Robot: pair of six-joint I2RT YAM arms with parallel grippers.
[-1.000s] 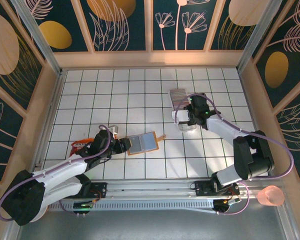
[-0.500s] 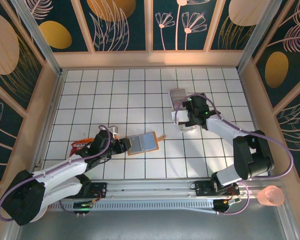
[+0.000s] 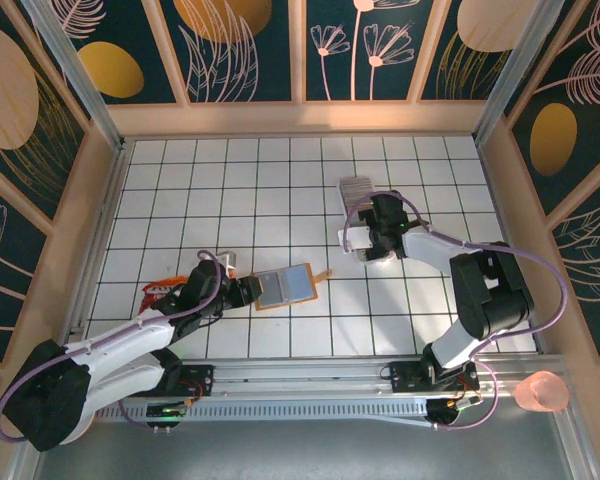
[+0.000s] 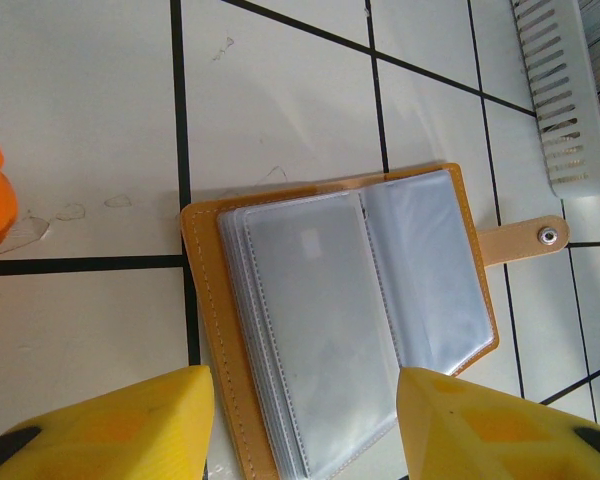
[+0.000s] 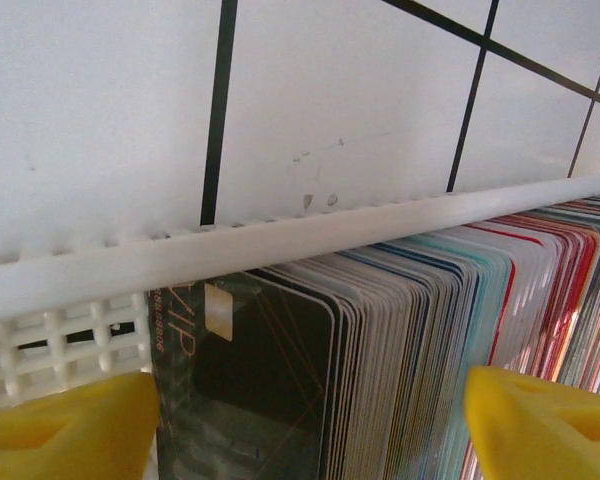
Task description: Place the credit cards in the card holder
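Lab booth: gridded table (image 3: pixel 180 180), patterned walls (image 3: pixel 242 55)

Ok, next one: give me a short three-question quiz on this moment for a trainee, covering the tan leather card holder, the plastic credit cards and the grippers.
1. True or false: the tan leather folding card holder lies folded shut.
2. Where do the thin plastic credit cards stand? A: on edge in the white slotted plastic tray; B: flat on the tiles; C: inside the holder.
3. Which gripper straddles the card row?
Key: 1 false, it lies open with its clear sleeves showing; 2 A; 3 the right gripper.
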